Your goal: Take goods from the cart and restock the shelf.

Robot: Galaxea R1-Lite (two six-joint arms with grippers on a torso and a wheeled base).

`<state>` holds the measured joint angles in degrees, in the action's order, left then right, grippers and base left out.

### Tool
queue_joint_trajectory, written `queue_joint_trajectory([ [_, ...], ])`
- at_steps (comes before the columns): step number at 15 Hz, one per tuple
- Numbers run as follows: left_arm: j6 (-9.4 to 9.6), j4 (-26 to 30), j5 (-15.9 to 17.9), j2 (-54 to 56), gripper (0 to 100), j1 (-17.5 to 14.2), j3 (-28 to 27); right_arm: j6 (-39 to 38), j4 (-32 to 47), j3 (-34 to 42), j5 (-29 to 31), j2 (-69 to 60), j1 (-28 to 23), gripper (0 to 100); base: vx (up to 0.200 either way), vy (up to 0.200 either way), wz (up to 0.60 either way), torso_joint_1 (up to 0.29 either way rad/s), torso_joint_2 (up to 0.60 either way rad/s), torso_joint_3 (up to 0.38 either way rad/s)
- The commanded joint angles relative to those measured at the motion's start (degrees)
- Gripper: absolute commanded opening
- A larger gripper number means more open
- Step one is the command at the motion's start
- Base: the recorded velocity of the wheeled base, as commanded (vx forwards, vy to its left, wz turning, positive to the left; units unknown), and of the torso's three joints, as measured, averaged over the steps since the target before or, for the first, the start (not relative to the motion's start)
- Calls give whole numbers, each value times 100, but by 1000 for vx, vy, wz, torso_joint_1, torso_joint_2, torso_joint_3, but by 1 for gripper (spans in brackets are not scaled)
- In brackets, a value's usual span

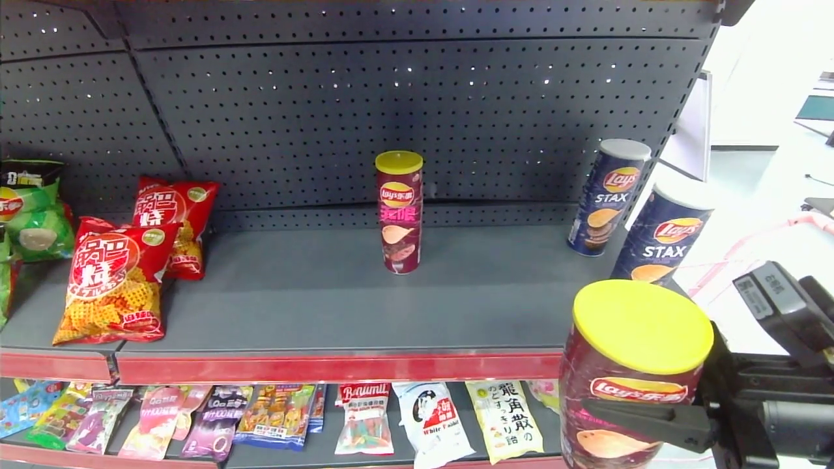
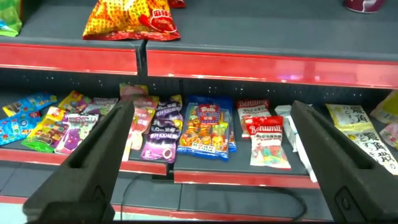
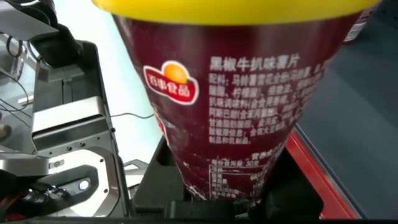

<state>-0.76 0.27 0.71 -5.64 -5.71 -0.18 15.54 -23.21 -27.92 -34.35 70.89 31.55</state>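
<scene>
Head view has my right fingers (image 1: 645, 420) clamped round a yellow-lidded chip can (image 1: 642, 326) near the front right corner of the shelf (image 1: 339, 367), not yet stood by its twin (image 1: 399, 212), while my left fingers (image 2: 93, 168) gape wide, empty.

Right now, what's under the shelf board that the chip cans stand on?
A lower shelf with a row of flat candy packets. Its right end is covered by the yellow-lidded maroon can held in the right gripper.

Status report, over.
Right gripper shut on maroon chip can. Left gripper open, empty. Matching can and two blue cans stand on shelf.
</scene>
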Motion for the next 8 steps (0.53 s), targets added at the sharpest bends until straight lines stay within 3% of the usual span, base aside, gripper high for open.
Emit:
queue_joint_trajectory([
  [1, -4, 0, 0, -7, 100, -1, 1, 1, -8, 58, -1, -49, -8, 0, 200, 0, 0, -22, 2, 7],
  [8, -12, 0, 0, -7, 100, -1, 1, 1, -8, 146, -1, -102, -17, 0, 200, 0, 0, 6, 4, 1],
])
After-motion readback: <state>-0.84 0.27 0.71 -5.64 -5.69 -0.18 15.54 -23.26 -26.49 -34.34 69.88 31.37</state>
